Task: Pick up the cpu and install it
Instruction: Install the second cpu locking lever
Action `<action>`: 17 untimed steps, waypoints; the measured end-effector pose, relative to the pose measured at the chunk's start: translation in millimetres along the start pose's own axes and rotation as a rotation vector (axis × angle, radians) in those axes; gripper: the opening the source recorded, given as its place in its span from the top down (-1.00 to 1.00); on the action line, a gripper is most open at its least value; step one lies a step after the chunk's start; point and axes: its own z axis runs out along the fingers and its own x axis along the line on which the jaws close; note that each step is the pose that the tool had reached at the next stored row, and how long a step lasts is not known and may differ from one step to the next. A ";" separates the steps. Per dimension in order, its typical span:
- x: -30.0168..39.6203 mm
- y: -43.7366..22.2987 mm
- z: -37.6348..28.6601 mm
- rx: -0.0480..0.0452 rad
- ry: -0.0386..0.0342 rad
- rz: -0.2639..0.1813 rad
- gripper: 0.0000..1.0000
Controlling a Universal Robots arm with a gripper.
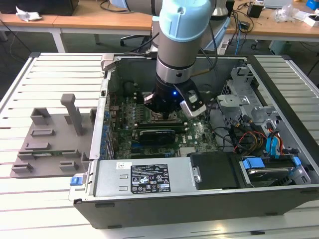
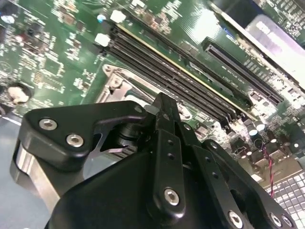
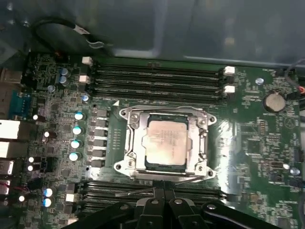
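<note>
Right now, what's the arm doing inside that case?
The arm's gripper is down inside the open computer case, just above the motherboard. In the first wrist view the cpu already lies in the socket frame, silvery top up, between the rows of memory slots. The gripper hovers beside the socket.

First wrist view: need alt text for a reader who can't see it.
A silvery square cpu sits inside the metal socket frame at the centre of a green motherboard. Black memory slots run in rows on two opposite sides of the frame, and the black gripper sits at the picture's edge, close to the socket.
</note>
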 end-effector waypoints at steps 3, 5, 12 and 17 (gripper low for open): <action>4.2 -0.7 6.3 -0.0009 -0.0002 0.000 0.79; 23.5 -0.5 13.4 -0.0078 -0.0006 0.000 0.79; 36.8 1.0 19.7 -0.0133 -0.0010 0.000 0.79; 37.4 5.3 24.5 -0.0161 -0.0004 -0.003 0.79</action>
